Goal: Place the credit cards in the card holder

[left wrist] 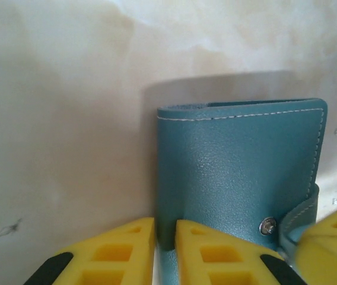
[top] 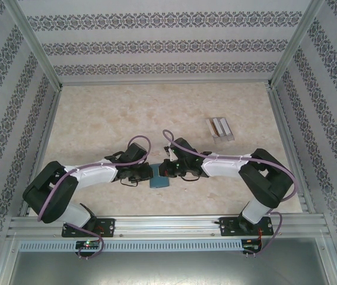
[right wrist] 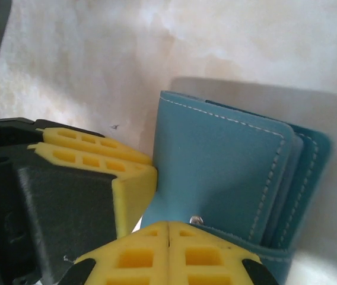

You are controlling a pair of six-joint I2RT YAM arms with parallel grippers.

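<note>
The teal card holder [top: 158,181] lies folded on the table between the two arms. In the left wrist view the card holder [left wrist: 239,166] stands with its near edge between the fingers of my left gripper [left wrist: 165,240], which is still part open. My left gripper [top: 146,174] comes in from the left. My right gripper [top: 167,172] comes in from the right and is shut. Its tips [right wrist: 168,228] touch the strap by the snap [right wrist: 196,219], and nothing shows between them. Pale grey flat pieces [top: 221,127] at the back right look like the credit cards.
The arms' bases and a metal rail [top: 168,225] run along the near edge. Patterned walls close in the table's left, back and right sides. The left gripper's fingers [right wrist: 97,154] crowd the holder's left side in the right wrist view.
</note>
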